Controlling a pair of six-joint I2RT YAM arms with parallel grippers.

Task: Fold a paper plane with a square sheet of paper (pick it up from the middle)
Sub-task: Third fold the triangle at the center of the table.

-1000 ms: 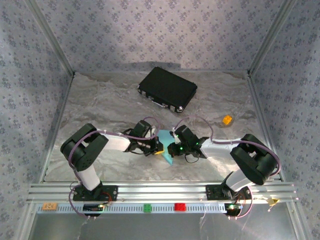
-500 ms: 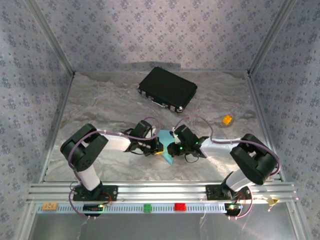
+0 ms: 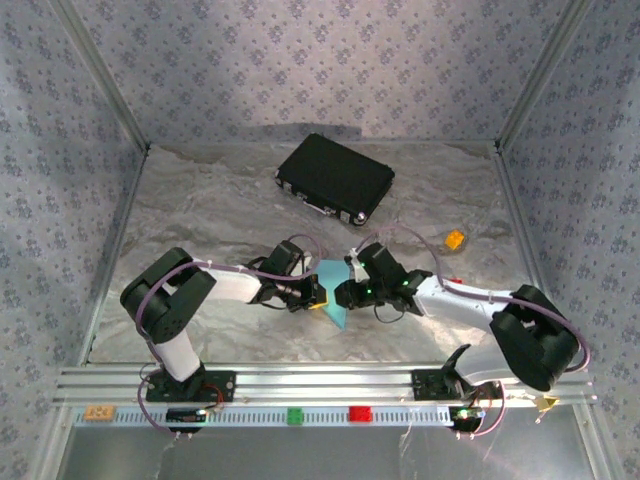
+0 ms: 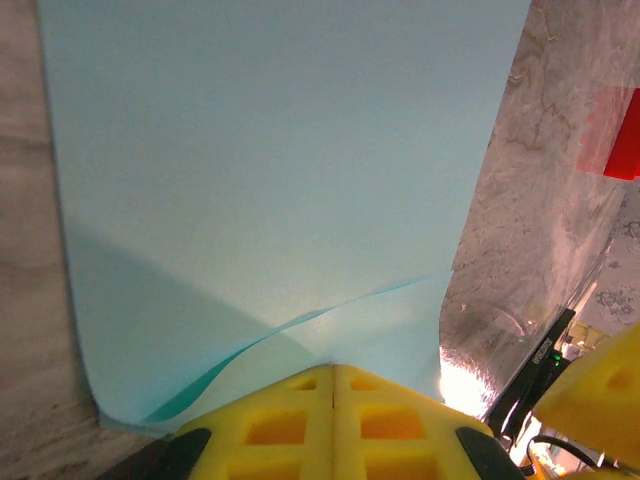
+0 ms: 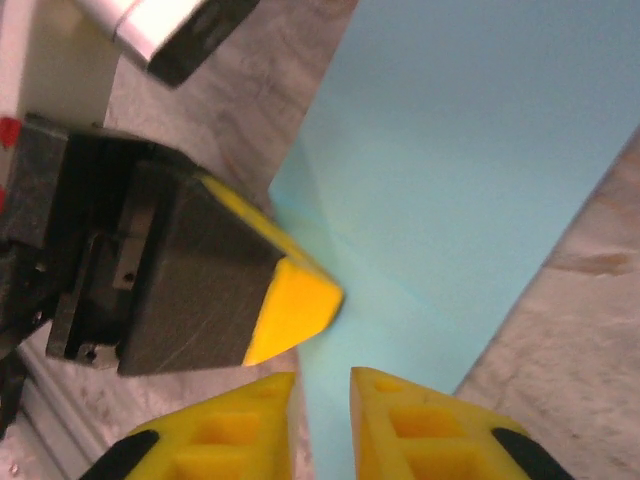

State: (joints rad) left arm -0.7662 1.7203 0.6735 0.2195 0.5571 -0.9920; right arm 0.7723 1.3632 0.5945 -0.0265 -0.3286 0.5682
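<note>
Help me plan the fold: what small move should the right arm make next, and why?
Probably ease the right gripper onto the edge of the square sheet of paper and close. Its jaws stand slightly apart there, gripping nothing, while the left gripper presses the sheet down beside it.

place: robot lab booth | signs: patterned backdrop walls [image 3: 300, 60], aluminium rail [image 3: 320, 378]

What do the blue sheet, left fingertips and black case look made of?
Blue sheet: thin matte paper; it curls and holds a crease. Left fingertips: yellow moulded or printed plastic, with recessed pockets. Black case: hard shell, probably plastic, with shiny metal-looking latches.
</note>
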